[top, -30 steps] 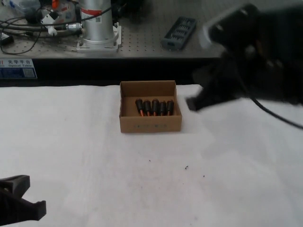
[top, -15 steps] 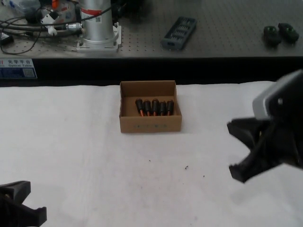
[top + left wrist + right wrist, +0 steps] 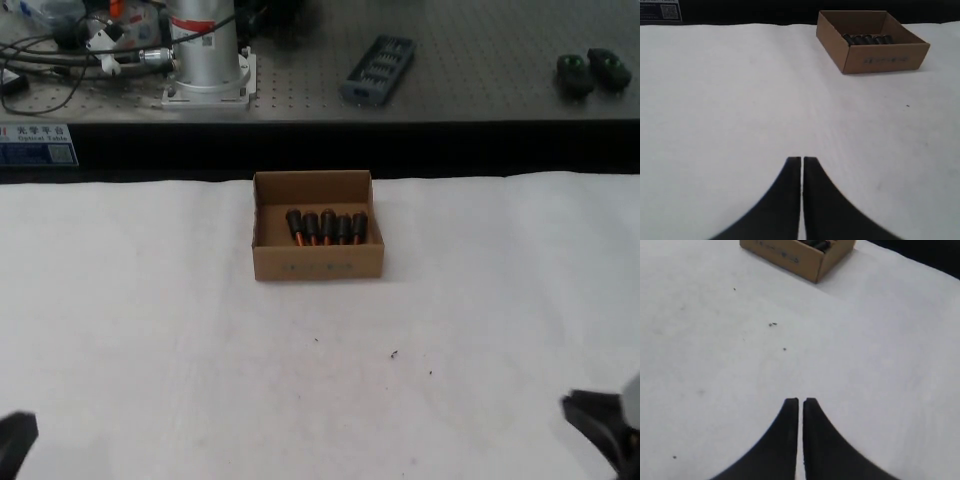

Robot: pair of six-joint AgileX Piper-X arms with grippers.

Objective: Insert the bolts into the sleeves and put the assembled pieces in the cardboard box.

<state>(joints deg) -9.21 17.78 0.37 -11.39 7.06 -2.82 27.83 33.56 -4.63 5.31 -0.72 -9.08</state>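
The cardboard box [image 3: 318, 262] stands at the middle back of the white cloth. Inside it several black sleeves with orange bolts [image 3: 327, 227] lie side by side in a row. My left gripper [image 3: 12, 440] sits at the near left corner, far from the box. In the left wrist view its fingers [image 3: 802, 161] are shut with nothing between them, and the box [image 3: 885, 60] with the assembled pieces [image 3: 867, 39] lies well ahead. My right gripper [image 3: 600, 420] is at the near right corner, also shut and empty [image 3: 800, 401], with the box [image 3: 780, 255] far ahead.
Behind the cloth runs a perforated metal table with a silver post [image 3: 205, 50], cables, a dark rack [image 3: 378, 68] and two black parts [image 3: 592, 70]. Small dark specks [image 3: 393, 353] dot the cloth in front of the box.
The right arm swept from beside the box at the back right down to the near right corner. The left gripper shifted slightly at the near left corner. The box stayed put.
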